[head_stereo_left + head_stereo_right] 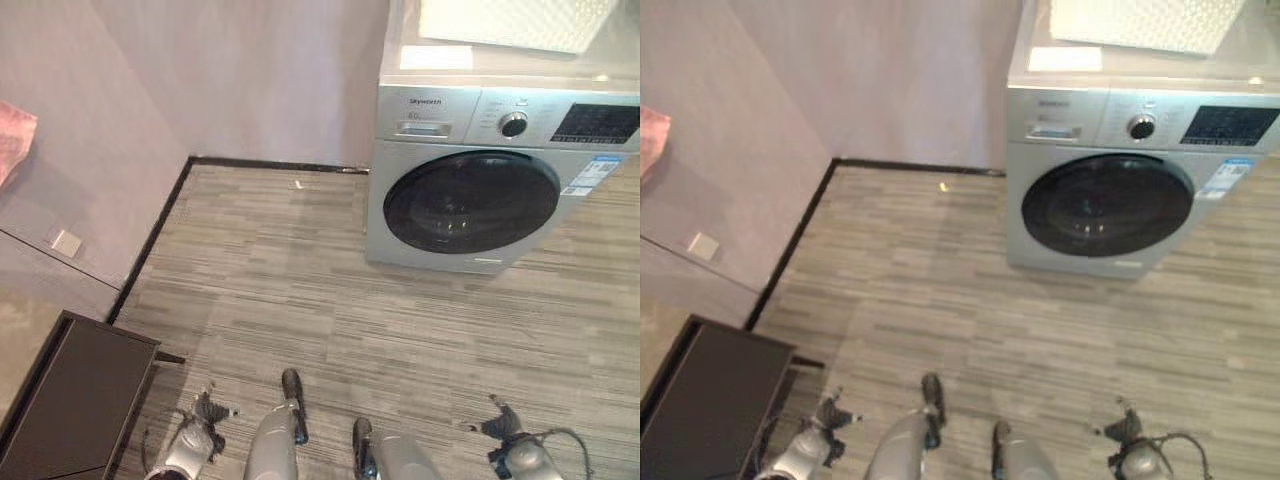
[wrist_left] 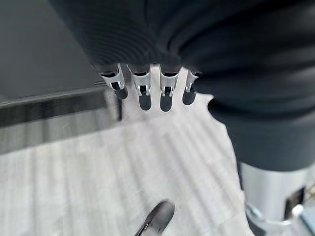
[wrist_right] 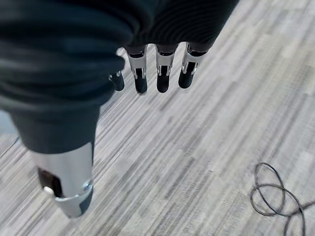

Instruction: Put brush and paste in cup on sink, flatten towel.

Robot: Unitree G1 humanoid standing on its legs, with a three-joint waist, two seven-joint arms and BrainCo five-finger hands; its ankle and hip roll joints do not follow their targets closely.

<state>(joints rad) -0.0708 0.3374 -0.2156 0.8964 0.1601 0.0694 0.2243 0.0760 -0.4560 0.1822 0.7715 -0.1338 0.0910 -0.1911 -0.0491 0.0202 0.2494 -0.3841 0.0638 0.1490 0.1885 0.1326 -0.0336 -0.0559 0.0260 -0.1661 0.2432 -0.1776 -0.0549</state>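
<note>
1. Left eye view looks down on a floor [image 1: 300, 290] of grey-brown striped planks that runs back to a pale wall [image 1: 260, 70], with a dark skirting strip [image 1: 270, 163] along the wall's foot.
2. A silver washer [image 1: 480, 170] stands on the floor at the right, against the wall; its round dark door [image 1: 470, 200] is closed and faces the robot, and what is inside cannot be told.
3. On the washer's top lie a flat white sheet [image 1: 436, 57] and, farther back, part of a white dotted thing [image 1: 510, 20].
4. A dark cabinet [image 1: 70, 400] sits at the lower left, its long side running along the left wall.
5. Above it the left wall [image 1: 50, 270] carries a small pale square [image 1: 66, 242].
6. A pink cloth [image 1: 14, 135] shows at the left edge, only partly seen; how it lies cannot be told.
7. A tiny pale scrap [image 1: 298, 184] lies on the floor near the back skirting.
8. The left hand [image 2: 142, 88] hangs low near the cabinet's corner, fingers straight and side by side, pointing down at the floor and holding nothing.
9. The right hand [image 3: 157, 73] hangs low at the right, well apart from the washer, fingers straight and relaxed above bare planks, empty.
</note>
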